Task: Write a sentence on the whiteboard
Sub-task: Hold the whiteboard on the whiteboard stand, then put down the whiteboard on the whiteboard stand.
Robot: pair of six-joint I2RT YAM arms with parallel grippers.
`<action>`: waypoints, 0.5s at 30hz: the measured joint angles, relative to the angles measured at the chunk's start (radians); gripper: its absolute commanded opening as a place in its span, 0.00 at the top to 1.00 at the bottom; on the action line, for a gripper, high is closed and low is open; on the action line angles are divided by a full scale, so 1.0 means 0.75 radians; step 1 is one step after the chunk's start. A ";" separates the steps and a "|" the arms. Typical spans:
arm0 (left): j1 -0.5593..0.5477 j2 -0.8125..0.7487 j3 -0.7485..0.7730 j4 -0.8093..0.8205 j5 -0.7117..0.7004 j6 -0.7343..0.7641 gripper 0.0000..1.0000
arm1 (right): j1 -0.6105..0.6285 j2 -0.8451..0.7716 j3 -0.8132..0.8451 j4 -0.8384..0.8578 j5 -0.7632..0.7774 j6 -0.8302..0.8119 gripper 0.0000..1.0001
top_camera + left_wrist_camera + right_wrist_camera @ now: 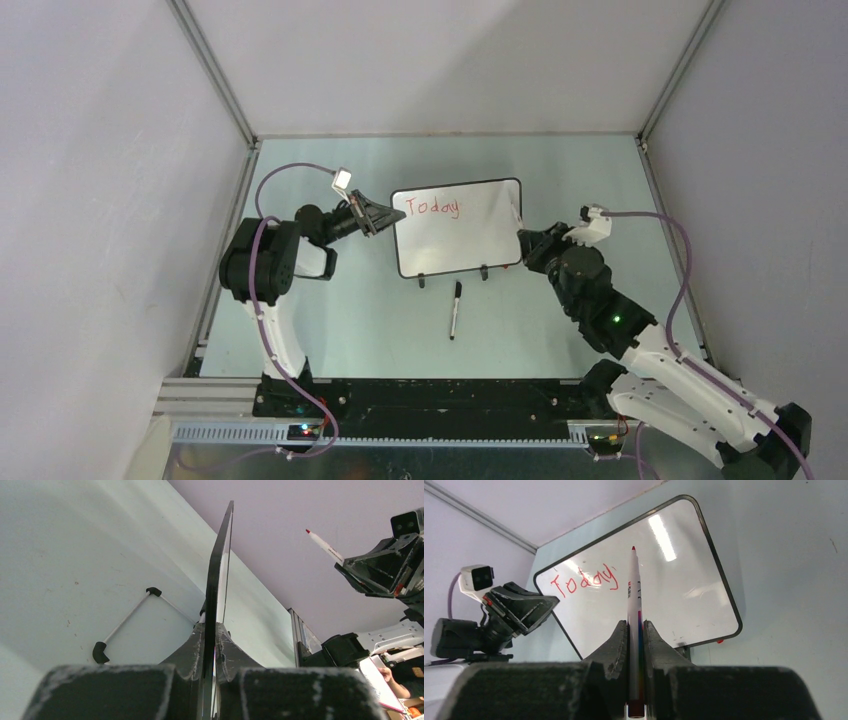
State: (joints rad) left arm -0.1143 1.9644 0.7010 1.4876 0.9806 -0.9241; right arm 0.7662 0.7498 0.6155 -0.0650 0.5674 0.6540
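The whiteboard (458, 240) stands on its feet in the middle of the table, with one red word, "Today" (433, 207), at its top left. My left gripper (385, 216) is shut on the board's left edge; in the left wrist view the board (220, 570) shows edge-on between the fingers (190, 645). At the board's right edge, my right gripper (523, 242) is shut on a white marker (634, 592). Its red tip points at the board face (674, 595) to the right of the word (584, 580). From the left wrist the marker (325, 546) stands apart from the board.
A thin white stick with black ends (455, 310) lies on the table in front of the board. A small red bit (720, 641) lies under the board's lower right corner. Metal frame posts and grey walls enclose the table.
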 measured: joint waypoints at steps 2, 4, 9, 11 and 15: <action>0.000 0.000 0.000 0.000 0.000 0.000 1.00 | -0.061 -0.016 0.010 -0.006 -0.085 -0.011 1.00; -0.002 0.000 0.000 0.000 0.000 -0.001 1.00 | -0.092 -0.014 0.015 -0.019 -0.115 -0.019 1.00; -0.002 0.000 0.000 0.000 0.000 0.000 1.00 | -0.073 0.022 0.018 -0.050 -0.176 -0.068 1.00; -0.002 -0.001 -0.003 0.000 -0.001 0.001 1.00 | -0.041 0.036 0.018 -0.039 -0.189 -0.094 1.00; -0.002 -0.005 -0.020 0.003 -0.010 0.008 1.00 | 0.020 0.076 0.018 0.001 -0.223 -0.156 1.00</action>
State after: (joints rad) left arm -0.1158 1.9610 0.6857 1.4899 0.9730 -0.9180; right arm 0.7815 0.8066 0.6289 -0.0647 0.4000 0.5373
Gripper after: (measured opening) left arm 0.101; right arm 0.136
